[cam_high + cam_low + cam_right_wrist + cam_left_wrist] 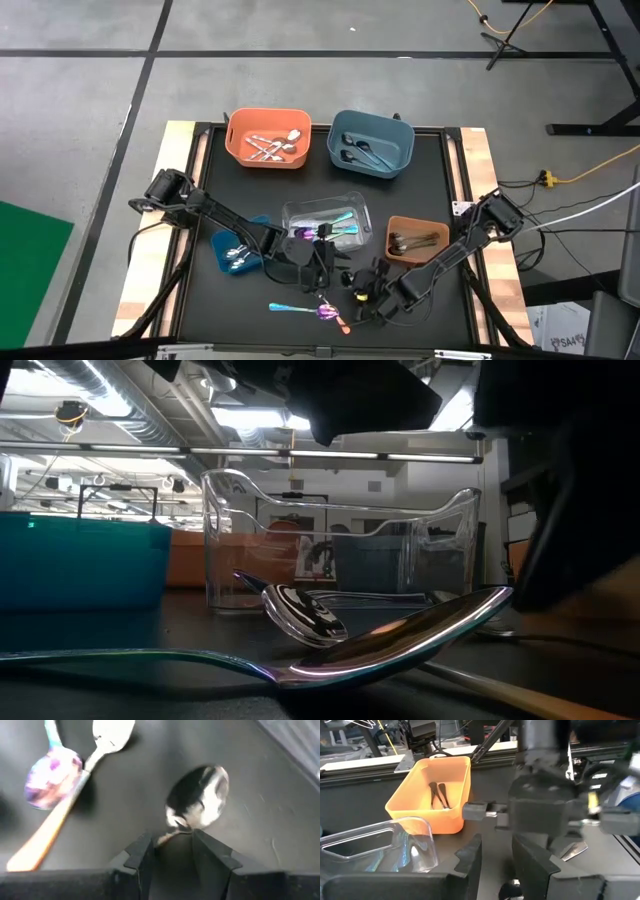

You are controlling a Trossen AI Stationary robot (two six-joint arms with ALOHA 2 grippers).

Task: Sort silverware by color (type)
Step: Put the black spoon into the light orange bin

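A silver spoon point(200, 800) lies on the black table top, and its handle runs in between the fingers of my right gripper point(172, 847), which is open and slants down over it at the near middle point(362, 292). Beside it lie an iridescent purple-teal spoon point(52, 775) and an orange-handled piece point(45, 835). My left gripper point(497, 860) is open with nothing between its fingers, just near the clear bin point(325, 220), and faces the right gripper. My right gripper has the silver spoon's handle point(167, 837) between its two fingers, close to one of them, coming at it from above at a slant. I cannot tell whether a finger touches the handle.
An orange bin point(268, 138) and a blue bin point(372, 143) with silverware stand at the far side. A brown bin point(415, 240) with dark pieces is at the right. A small blue bin point(237, 252) is at the left. The clear bin holds iridescent pieces.
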